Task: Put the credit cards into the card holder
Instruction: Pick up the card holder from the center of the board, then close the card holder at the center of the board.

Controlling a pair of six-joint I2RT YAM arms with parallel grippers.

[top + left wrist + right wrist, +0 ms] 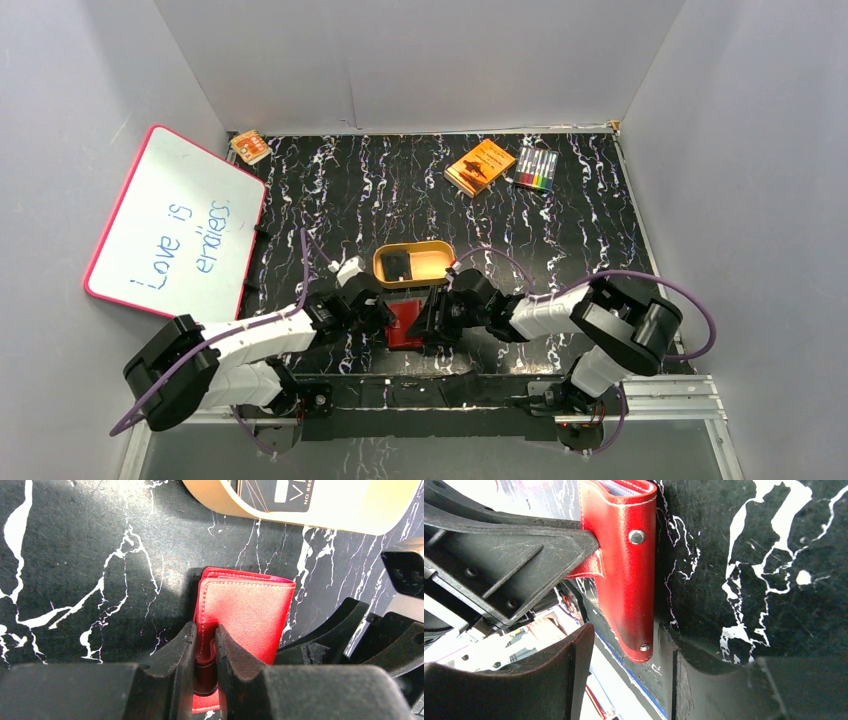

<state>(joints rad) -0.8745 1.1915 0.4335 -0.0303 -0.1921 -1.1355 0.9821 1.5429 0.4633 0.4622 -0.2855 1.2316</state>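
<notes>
Top cam looks down from high behind the near edge, whole tabletop in frame. Both wrist cams sit v. close on the card holder, from opposite sides. Top view shares it too.

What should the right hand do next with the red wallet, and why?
Probably close the right hand on the card holder: its open fingers straddle one end, the left hand pinches a flap, and the holder looks folded, so two grips could spread it.

Robot lab cell, grey partition walls, black marbled table, left arm and right arm on metal rail
</notes>
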